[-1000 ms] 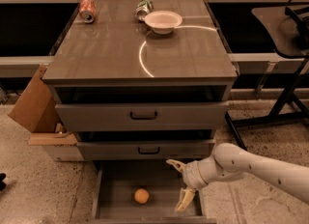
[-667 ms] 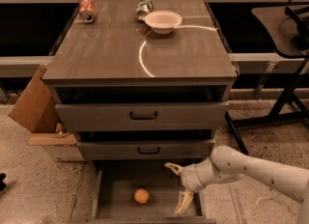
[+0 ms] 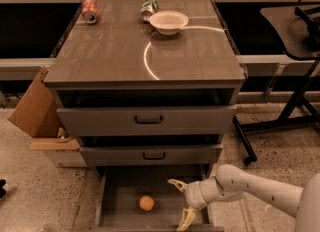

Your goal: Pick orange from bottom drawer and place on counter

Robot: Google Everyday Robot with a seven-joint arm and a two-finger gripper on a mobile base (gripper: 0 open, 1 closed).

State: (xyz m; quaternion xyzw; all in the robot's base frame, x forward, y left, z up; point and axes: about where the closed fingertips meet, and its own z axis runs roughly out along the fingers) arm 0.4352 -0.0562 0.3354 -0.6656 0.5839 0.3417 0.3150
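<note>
The orange (image 3: 146, 203) is a small round fruit lying on the grey floor of the bottom drawer (image 3: 118, 196), which is pulled open at the foot of the cabinet. My gripper (image 3: 181, 203) is open, its two pale fingers spread one above the other, just right of the orange and apart from it, over the drawer's right part. The white arm (image 3: 260, 188) comes in from the lower right. The counter (image 3: 125, 51) is the glossy grey-brown top with a thin curved white line.
On the counter's far edge stand a white bowl (image 3: 169, 22), a crushed reddish can (image 3: 90, 10) and a green can (image 3: 148, 8). A cardboard box (image 3: 36, 108) leans left of the cabinet. A black stand (image 3: 295, 101) is at right. The two upper drawers are shut.
My gripper and arm have shifted a little to the left, closer to the orange. The orange has not moved.
</note>
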